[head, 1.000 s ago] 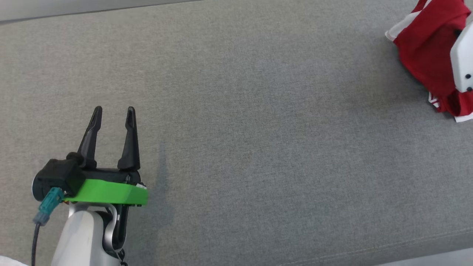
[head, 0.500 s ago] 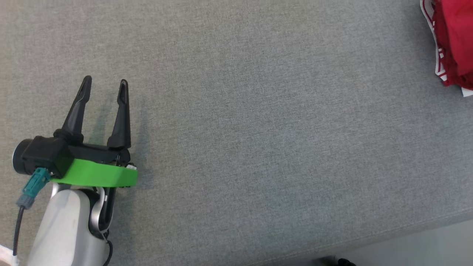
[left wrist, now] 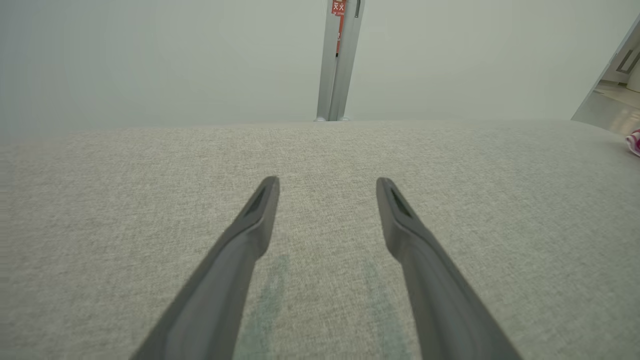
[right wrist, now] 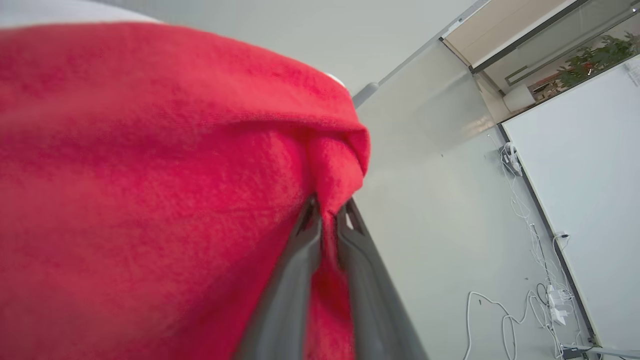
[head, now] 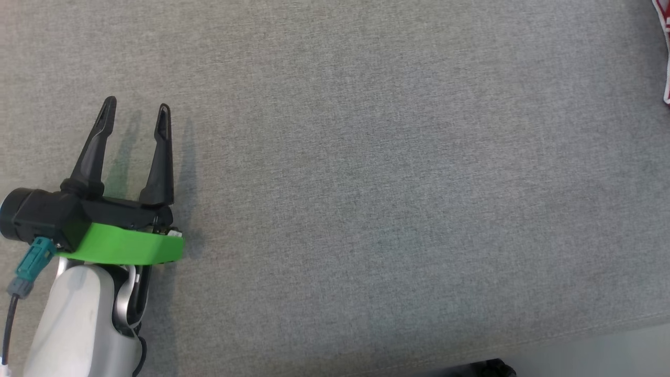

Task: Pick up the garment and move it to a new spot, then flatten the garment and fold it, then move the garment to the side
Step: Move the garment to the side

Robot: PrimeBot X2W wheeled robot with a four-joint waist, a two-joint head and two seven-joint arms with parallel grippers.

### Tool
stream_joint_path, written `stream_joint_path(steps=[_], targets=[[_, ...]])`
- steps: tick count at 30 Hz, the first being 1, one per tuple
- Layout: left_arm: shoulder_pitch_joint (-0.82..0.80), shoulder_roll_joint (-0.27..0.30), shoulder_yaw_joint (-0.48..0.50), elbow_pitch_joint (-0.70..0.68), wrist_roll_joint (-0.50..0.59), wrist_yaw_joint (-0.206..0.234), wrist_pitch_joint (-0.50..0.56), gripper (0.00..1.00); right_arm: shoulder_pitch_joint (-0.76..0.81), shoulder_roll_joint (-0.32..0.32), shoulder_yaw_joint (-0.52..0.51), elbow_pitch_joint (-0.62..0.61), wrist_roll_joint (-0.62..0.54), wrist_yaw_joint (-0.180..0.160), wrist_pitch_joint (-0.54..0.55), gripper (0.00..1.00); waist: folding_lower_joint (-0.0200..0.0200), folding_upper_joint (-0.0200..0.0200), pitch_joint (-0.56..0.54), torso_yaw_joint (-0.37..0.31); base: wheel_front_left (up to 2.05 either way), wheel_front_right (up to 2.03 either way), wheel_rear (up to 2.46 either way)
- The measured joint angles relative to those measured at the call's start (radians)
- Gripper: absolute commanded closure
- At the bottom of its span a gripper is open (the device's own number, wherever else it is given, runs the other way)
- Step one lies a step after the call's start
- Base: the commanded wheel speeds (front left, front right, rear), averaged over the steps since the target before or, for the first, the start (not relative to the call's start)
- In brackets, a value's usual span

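A fold of the red cloth garment with white striped edging (right wrist: 150, 175) was seen pinched between the narrow jaws of the right gripper (right wrist: 331, 210) in the right wrist view. The cloth was bunched above the two dark fingers (right wrist: 290, 290) and draped down to their left. Behind it, a pale smooth floor (right wrist: 430, 210) was visible, with thin white cables (right wrist: 500, 310) lying across it.

In the head view, only a sliver of the garment (head: 667, 31) was caught at the upper right edge, at the far right of the grey woven-fabric bench (head: 366, 183).

The left gripper (head: 137, 103) was held at the lower left of that view, well apart from the garment, above the bench, where its shadow was cast. Its jaws were spread wide and nothing was held between them. A bright green plastic collar (head: 123, 246) was fitted behind its black body.

In the left wrist view, the left gripper (left wrist: 327, 181) was pointed along the bench (left wrist: 100, 200). A small patch of the garment (left wrist: 634, 142) showed at the far right edge, and a grey metal post with a red label (left wrist: 340, 60) stood beyond the bench.
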Motion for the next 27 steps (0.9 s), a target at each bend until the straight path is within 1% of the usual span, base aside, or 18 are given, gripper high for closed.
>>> stream_joint_path(steps=[1,2,5,9,12,16,18,23,27], targets=[[0.001,0.001,-0.001,-0.001,0.0,0.0,0.0,0.0,0.0,0.006,-0.013,-0.003,-0.022,0.0,-0.01,0.29,0.0,0.0,0.0,0.003,0.0,0.0,0.0],[0.003,0.001,-0.002,-0.001,0.0,0.0,0.0,0.0,0.0,0.016,-0.035,-0.004,-0.046,0.0,-0.019,0.0,0.0,0.0,0.0,0.006,0.0,0.0,0.0],[0.007,-0.002,-0.007,0.004,0.0,0.0,0.0,0.0,0.001,0.042,-0.073,-0.002,-0.107,0.0,-0.044,0.0,0.0,0.0,-0.007,0.01,0.0,0.0,0.0],[0.008,-0.017,-0.012,0.016,-0.005,0.0,0.0,0.0,0.006,0.082,-0.095,-0.01,-0.159,0.0,-0.155,0.0,0.0,0.0,-0.032,0.013,0.0,0.0,0.0],[0.015,-0.038,-0.002,0.037,-0.007,0.0,0.0,0.0,0.013,0.126,-0.082,0.003,-0.156,0.0,-0.228,0.0,0.0,0.0,-0.063,0.016,0.0,0.0,0.0],[0.04,-0.063,0.016,0.066,-0.007,0.0,0.0,0.0,0.059,0.193,-0.058,0.017,-0.095,0.0,-0.328,0.0,0.0,0.0,-0.12,0.022,0.0,0.0,0.0],[0.056,-0.078,0.024,0.078,-0.007,0.0,0.0,0.0,0.099,0.23,-0.053,0.003,-0.062,0.0,-0.36,0.0,0.0,0.0,-0.155,0.026,0.0,0.0,0.0],[0.109,-0.114,0.063,0.102,-0.004,0.0,0.0,0.0,0.227,0.331,-0.053,-0.101,0.023,0.0,-0.395,0.0,0.0,0.0,-0.238,0.039,0.0,0.0,0.0],[0.162,-0.137,0.089,0.116,0.0,0.0,0.0,0.0,0.339,0.375,-0.022,-0.2,0.093,0.0,-0.399,0.0,0.0,0.0,-0.308,0.052,0.0,0.0,0.0]])
